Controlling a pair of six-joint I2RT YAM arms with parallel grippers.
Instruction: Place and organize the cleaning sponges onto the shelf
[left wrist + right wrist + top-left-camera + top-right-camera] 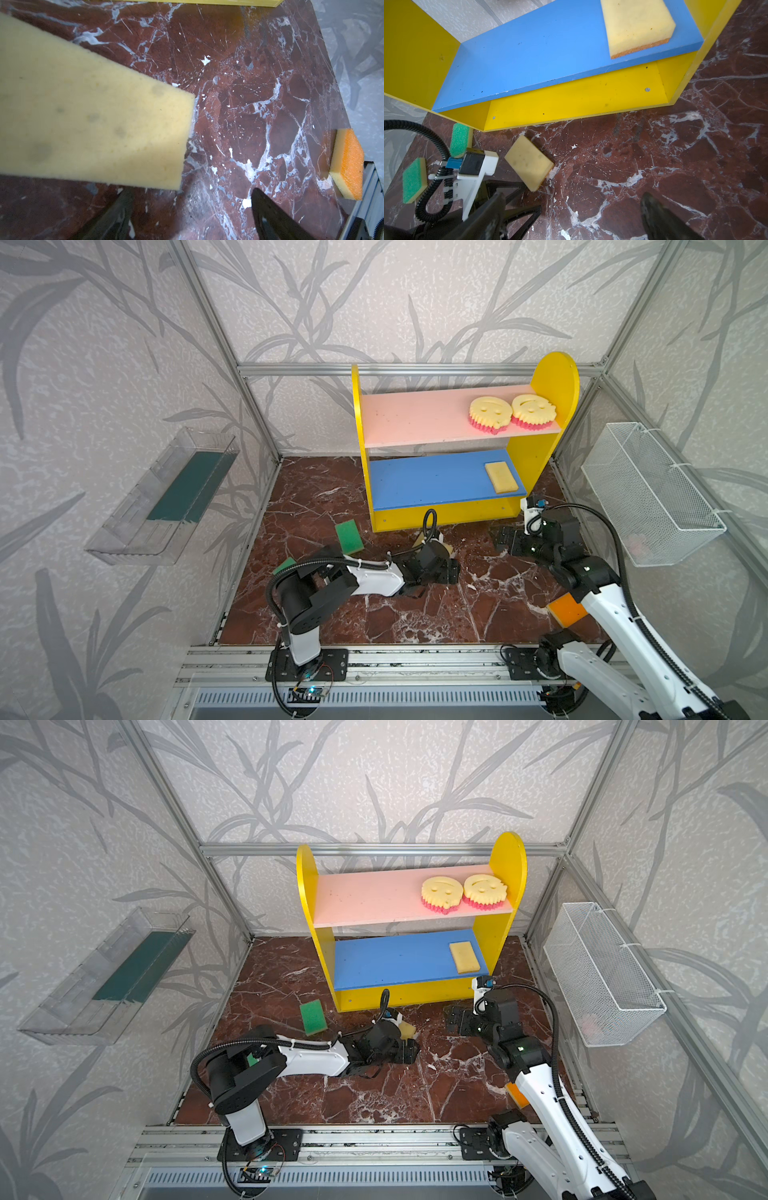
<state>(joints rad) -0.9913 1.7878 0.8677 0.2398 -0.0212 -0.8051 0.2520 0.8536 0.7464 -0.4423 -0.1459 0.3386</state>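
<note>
On the floor, at six o'clock from the shelf, a pale yellow sponge is seen beside the left gripper — jaws wide, nothing held; the right gripper is likewise spread wide.

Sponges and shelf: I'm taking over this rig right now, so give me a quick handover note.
Left claw: open, empty, beside a pale yellow rectangular foam sponge on the red marble floor.
Right claw: open, empty, in front of the yellow-sided shelf.
Done: two round yellow smiley sponges on its pink upper board; one pale yellow rectangular sponge on its blue lower board.
Left: the floor sponge, two green-faced rectangular sponges and one orange-faced rectangular sponge, all on the floor.
</note>
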